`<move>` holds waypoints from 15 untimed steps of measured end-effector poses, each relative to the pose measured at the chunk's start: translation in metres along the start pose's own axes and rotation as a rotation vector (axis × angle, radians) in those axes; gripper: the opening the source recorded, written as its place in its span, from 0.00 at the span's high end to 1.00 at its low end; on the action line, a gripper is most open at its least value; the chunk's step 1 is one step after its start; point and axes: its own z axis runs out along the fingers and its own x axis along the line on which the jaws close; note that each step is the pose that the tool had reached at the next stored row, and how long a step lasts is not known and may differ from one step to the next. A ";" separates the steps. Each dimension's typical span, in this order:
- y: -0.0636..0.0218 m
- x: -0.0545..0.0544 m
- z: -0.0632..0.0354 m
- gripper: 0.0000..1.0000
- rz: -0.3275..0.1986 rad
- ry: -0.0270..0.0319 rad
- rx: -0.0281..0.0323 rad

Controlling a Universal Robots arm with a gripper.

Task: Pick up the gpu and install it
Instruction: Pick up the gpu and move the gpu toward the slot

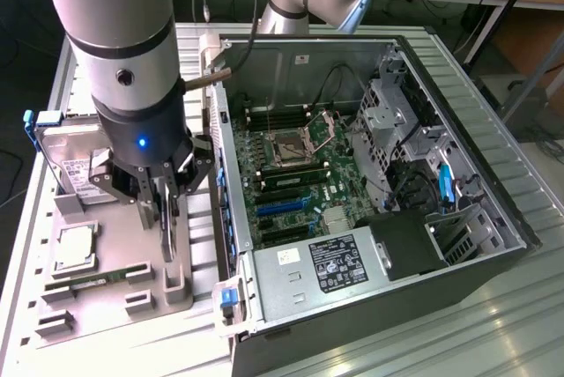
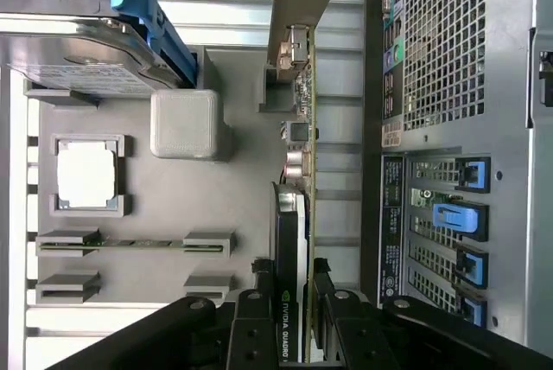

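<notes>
The gpu point(image 1: 167, 229) is a thin dark card standing on edge over the grey parts tray point(image 1: 115, 218), just outside the open computer case point(image 1: 352, 174). My gripper point(image 1: 164, 205) comes straight down on it, with one finger against each face. In the wrist view the gpu point(image 2: 298, 171) runs away from my gripper point(image 2: 292, 301). Black fingers point(image 2: 255, 318) flank its labelled end, and its far end is at a grey holder block point(image 2: 289, 59). I cannot tell whether the card still rests in the tray's holders.
The tray point(image 2: 242, 197) also carries a silver hard drive with blue tabs point(image 1: 75, 161), a processor chip point(image 1: 75, 245) and a narrow memory stick point(image 1: 97, 280). Inside the case are the motherboard's expansion slots point(image 1: 282, 210) and the power supply point(image 1: 322, 267). The case wall stands close beside the card.
</notes>
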 end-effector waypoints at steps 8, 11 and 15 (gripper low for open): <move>0.0019 -0.001 -0.0402 0.73 0.000 0.0000 -0.0008; 0.0026 -0.002 -0.0538 0.73 0.000 -0.0001 -0.0008; 0.0039 -0.003 -0.0817 0.73 0.000 0.0000 -0.0007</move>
